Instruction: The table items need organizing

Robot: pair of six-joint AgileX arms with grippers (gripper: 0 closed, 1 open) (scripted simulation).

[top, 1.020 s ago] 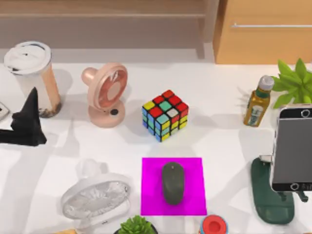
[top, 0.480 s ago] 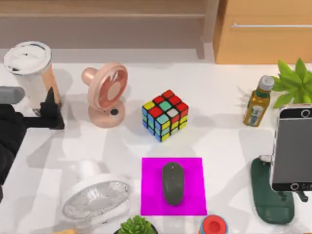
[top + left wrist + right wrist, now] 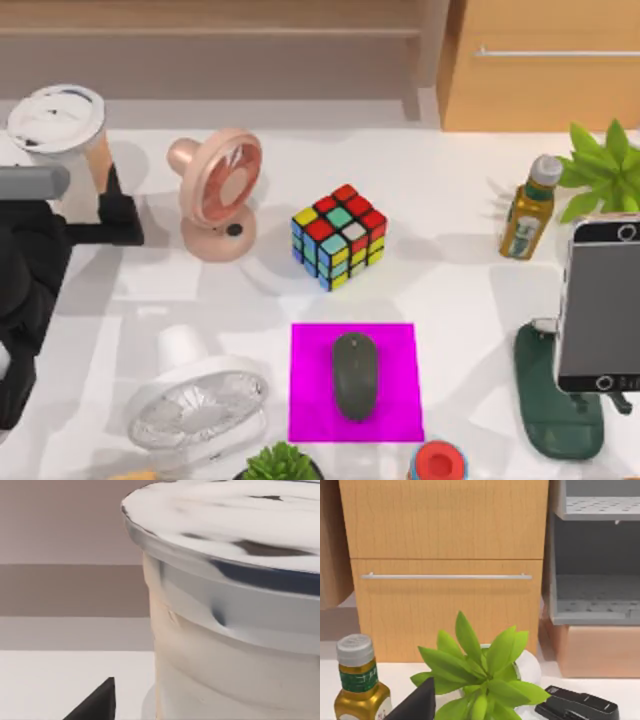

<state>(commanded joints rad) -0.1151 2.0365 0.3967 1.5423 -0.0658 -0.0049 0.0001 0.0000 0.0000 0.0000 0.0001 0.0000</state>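
My left end effector sits at the tall white-lidded clear cup of brownish drink; I cannot tell its finger spread.

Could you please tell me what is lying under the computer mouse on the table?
The mouse lies on a magenta square mat, which rests flat on the white table. The mat's middle is covered by the mouse.

The left arm is matte black and bulky, with rounded segments and one grey cylindrical part near its wrist. Its hand is black too, with flat, angular, pointed fingers.
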